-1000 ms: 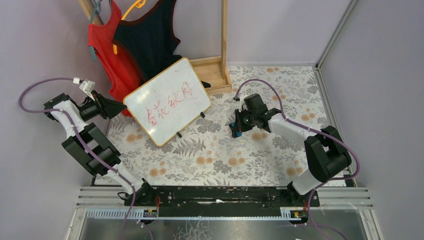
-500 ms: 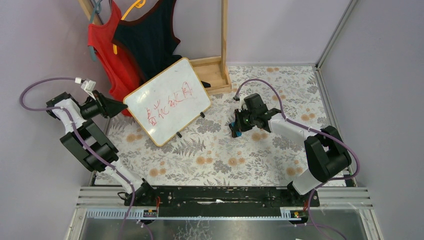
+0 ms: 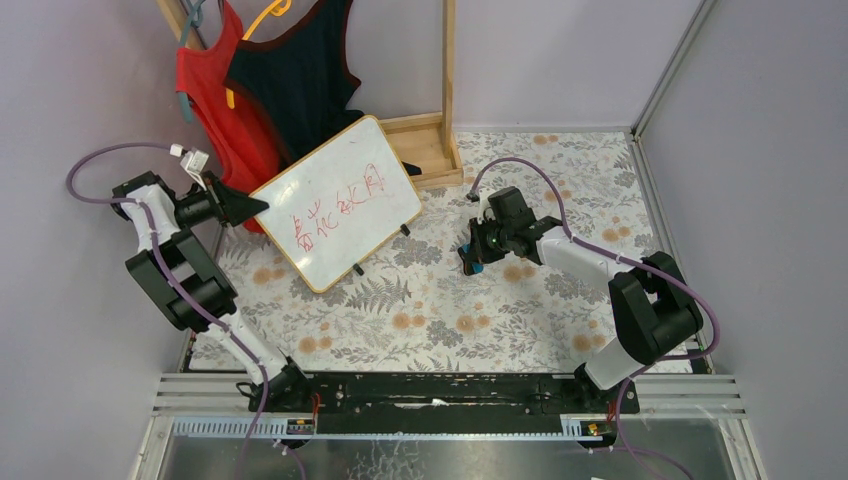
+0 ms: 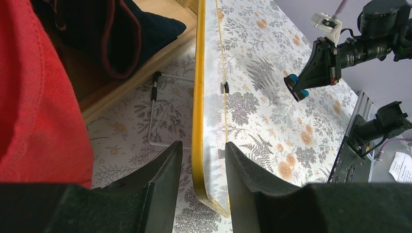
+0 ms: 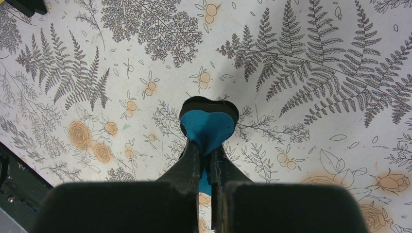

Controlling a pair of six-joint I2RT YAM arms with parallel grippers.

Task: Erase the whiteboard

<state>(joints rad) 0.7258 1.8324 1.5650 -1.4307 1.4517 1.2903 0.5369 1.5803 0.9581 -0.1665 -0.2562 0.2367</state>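
Floral-printed surface (image 3: 440,320) is being shared by both arms. A blue eraser (image 5: 209,124) is being pinched in the closed jaws of the right gripper (image 5: 205,153). The jaws of the left gripper (image 4: 202,148) are being held partly open astride the wooden edge of the whiteboard (image 3: 335,200), back left. Light, stiff and slick-faced on thin feet (image 3: 358,268), it is being judged tippy, so its frame is being favoured for holding. Red handwritten characters (image 3: 335,212) are being displayed, unreadable.

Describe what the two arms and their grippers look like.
Both arms share one build: the left arm and right arm have blocky black joints joined by white links. A purple cable loops along the left arm, another along the right. The left gripper and right gripper are black and taper to narrow tips. A small white connector sits at the left wrist.
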